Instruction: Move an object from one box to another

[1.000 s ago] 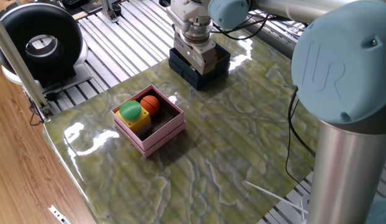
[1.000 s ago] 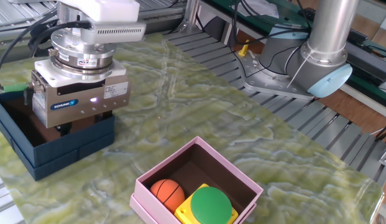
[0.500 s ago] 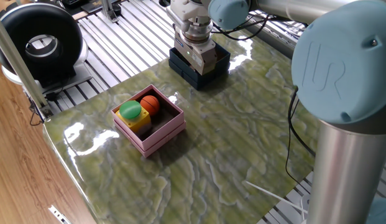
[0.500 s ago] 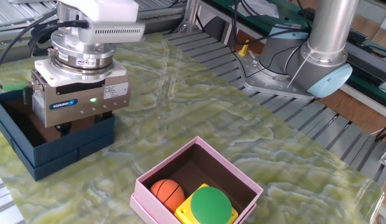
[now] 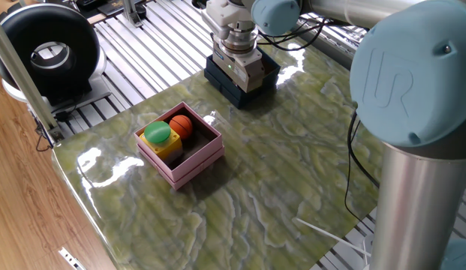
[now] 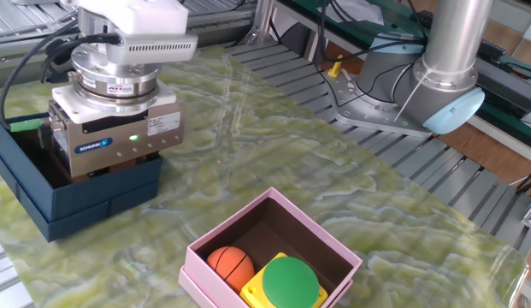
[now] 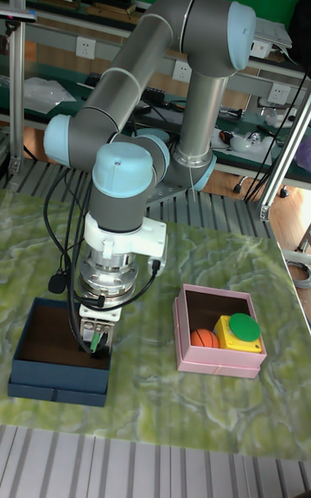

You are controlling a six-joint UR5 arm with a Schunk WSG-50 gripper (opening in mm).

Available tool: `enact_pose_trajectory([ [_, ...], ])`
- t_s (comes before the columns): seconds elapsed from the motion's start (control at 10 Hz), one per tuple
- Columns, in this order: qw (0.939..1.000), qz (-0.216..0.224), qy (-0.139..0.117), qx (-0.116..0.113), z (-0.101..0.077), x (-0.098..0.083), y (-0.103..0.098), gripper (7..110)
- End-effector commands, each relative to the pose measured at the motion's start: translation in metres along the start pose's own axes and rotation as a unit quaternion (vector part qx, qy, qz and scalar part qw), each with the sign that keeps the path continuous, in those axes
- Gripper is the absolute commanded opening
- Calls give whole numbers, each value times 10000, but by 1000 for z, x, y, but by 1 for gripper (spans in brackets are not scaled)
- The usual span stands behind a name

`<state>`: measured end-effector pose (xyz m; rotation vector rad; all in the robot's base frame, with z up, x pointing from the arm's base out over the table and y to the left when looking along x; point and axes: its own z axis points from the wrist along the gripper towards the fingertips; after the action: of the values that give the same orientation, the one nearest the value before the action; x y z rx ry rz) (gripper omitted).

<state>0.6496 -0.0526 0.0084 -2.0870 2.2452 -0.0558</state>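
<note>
Tall fixed view shows the gripper [image 7: 95, 344] sunk into the navy box [image 7: 43, 356], which sits near the table's [image 7: 155, 429] front left corner, with a green cable plug on its body above the fingers. Whether the jaws are closed on an object I cannot tell: the gripper body hides the fingertips in all three views.

Compared with a second ago, the gripper body is about as low and has shifted a little within the navy box, and in the other fixed view the green plug [image 6: 26, 125] is visible on the gripper's side. I read this as the gripper still being down in the box, probably with an object in hand, though the grasp itself is unseen.

The pink box [image 5: 180, 144] stands well apart from the navy one, nearer the table's middle in one fixed view. It holds an orange ball [image 5: 180, 125] and a yellow block with a green top [image 5: 159, 136], touching each other. Room is left along its bare brown side for a further object.
</note>
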Motion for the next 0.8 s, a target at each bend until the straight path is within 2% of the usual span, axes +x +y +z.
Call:
enact_pose_trajectory([
  [0.0, 9999, 83, -29, -117, -1, 1, 5, 7],
  [0.4, 9997, 151, -7, -185, -4, -4, 4, 7],
  [0.7, 9996, 160, -25, -248, -12, 0, 1, 7],
])
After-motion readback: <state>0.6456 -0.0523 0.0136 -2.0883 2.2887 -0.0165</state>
